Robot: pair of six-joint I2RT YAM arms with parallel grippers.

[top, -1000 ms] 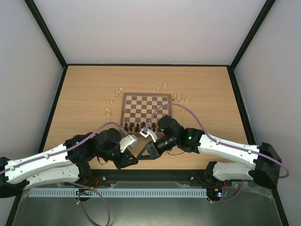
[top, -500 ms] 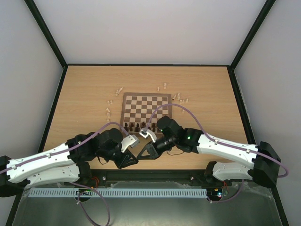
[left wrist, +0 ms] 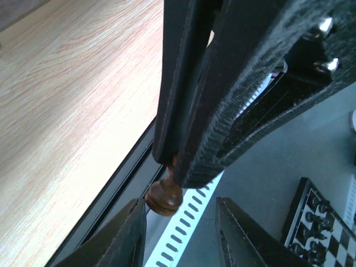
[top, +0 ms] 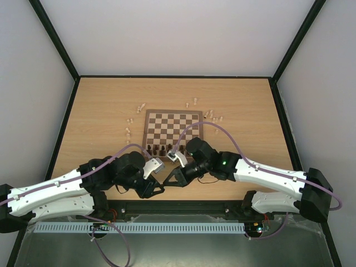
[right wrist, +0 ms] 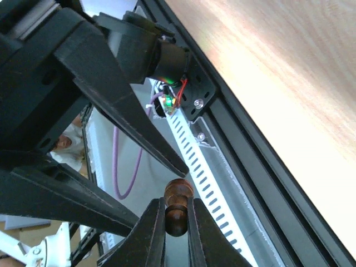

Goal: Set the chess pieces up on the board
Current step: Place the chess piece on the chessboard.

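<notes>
Both grippers meet tip to tip above the table's near edge. My right gripper [right wrist: 177, 218] [top: 167, 179] is shut on a dark brown chess piece [right wrist: 178, 207], pinching its upper part. In the left wrist view the same piece [left wrist: 164, 196] hangs from the right gripper's fingers [left wrist: 200, 111], its round base between my left gripper's [left wrist: 181, 236] [top: 161, 187] parted fingers, which do not touch it. The board [top: 173, 127] lies beyond them, with dark pieces [top: 160, 149] along its near rows. Pale pieces [top: 129, 131] lie scattered on the table beside it.
More pale pieces lie behind the board's left corner [top: 141, 105], behind its far edge [top: 194, 102] and off its right corner [top: 214, 117]. A black rail and a white slotted strip [top: 144, 227] run along the table's near edge, below the grippers. Pale walls enclose the wooden tabletop [top: 250, 122].
My left gripper's jaws have parted and let go of the dark piece, while the right gripper has closed on it. Both arms have barely shifted.
</notes>
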